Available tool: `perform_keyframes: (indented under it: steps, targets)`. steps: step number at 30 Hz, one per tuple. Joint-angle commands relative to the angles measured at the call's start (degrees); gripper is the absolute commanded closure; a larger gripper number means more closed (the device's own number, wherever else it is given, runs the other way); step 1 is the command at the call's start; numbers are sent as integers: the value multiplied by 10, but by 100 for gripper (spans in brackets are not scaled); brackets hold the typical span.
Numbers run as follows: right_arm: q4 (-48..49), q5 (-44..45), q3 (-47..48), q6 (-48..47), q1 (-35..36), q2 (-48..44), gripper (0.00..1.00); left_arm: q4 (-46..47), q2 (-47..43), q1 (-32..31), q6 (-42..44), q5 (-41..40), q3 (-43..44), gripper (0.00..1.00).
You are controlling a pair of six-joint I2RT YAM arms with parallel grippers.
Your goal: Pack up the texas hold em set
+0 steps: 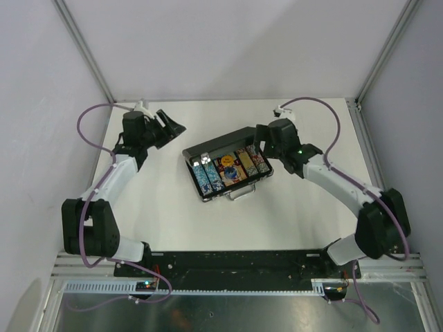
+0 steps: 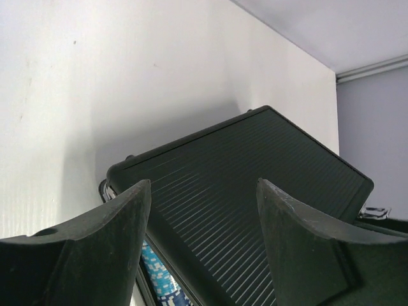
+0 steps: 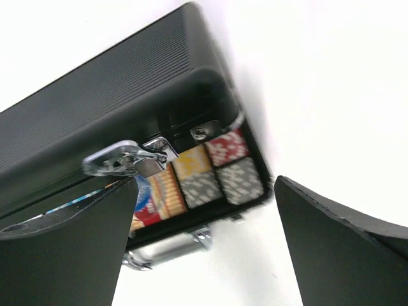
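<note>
The texas hold em set is a small black briefcase (image 1: 239,187) lying in the middle of the table. Its tray holds rows of chips (image 1: 208,176) and card decks (image 1: 232,169). The ribbed lid (image 1: 223,143) stands half raised over the back edge. My left gripper (image 1: 171,129) hovers open and empty behind the case's left end; its wrist view looks down the lid's outer face (image 2: 255,191), with blue chips (image 2: 159,280) below. My right gripper (image 1: 261,142) is open at the lid's right end, touching nothing that I can see. Its wrist view shows the lid (image 3: 95,95), a chrome latch (image 3: 127,159), chips (image 3: 223,172) and the handle (image 3: 166,252).
White walls and metal frame posts (image 1: 83,48) enclose the white table (image 1: 159,214). The arms' base rail (image 1: 235,266) runs along the near edge. Purple cables (image 1: 83,128) loop off both arms.
</note>
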Motion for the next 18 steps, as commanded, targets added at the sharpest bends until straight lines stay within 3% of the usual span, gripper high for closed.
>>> perform_keyframes:
  steps: [1,6,14,18]
  targets:
    - [-106,192,20,-4,19,-122,4,8,-12,-2,10,4,-23,28]
    - [-119,144,-5,-40,0,-164,1,9,-15,-14,8,-5,-46,28]
    - [-114,68,-42,-45,-14,-150,1,8,-37,-45,2,-26,-107,26]
    - [-79,-11,-98,-40,-40,-162,1,9,-63,-73,-5,-51,-157,24]
